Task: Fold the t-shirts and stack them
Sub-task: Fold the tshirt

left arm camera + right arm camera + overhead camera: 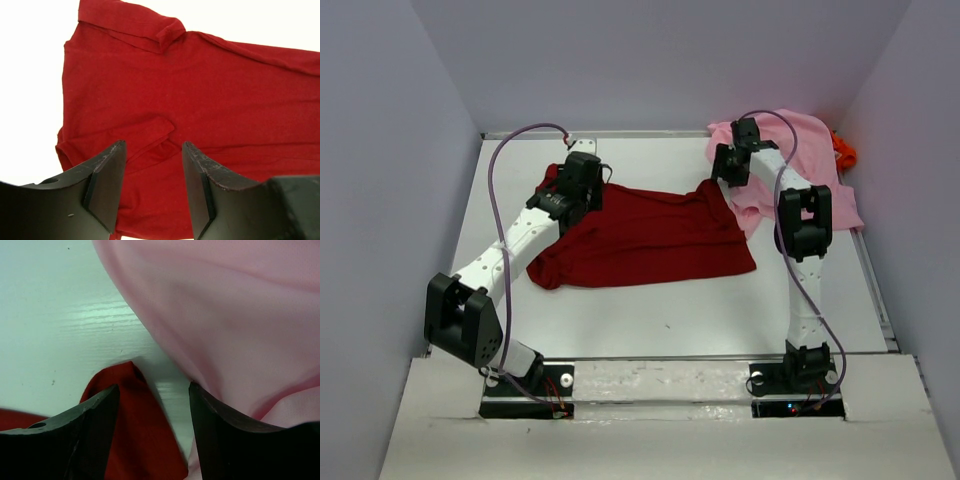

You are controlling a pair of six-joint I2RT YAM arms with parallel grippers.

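We see the dark red t-shirt (650, 235) spread out, somewhat wrinkled, at the middle of the counter (670, 320). The left claw (152, 147) hovers over its end at about 10 o'clock, fingers spread, with nothing pinched between them. The light pink t-shirt (810, 160) lies crumpled at about 1 o'clock, and the bright orange t-shirt (844, 152) is bunched just beyond it at the edge. The right claw (154, 389) is spread too. It sits where a corner of the dark red t-shirt comes near the pink cloth, with a strip of bare counter between them, and grips neither.
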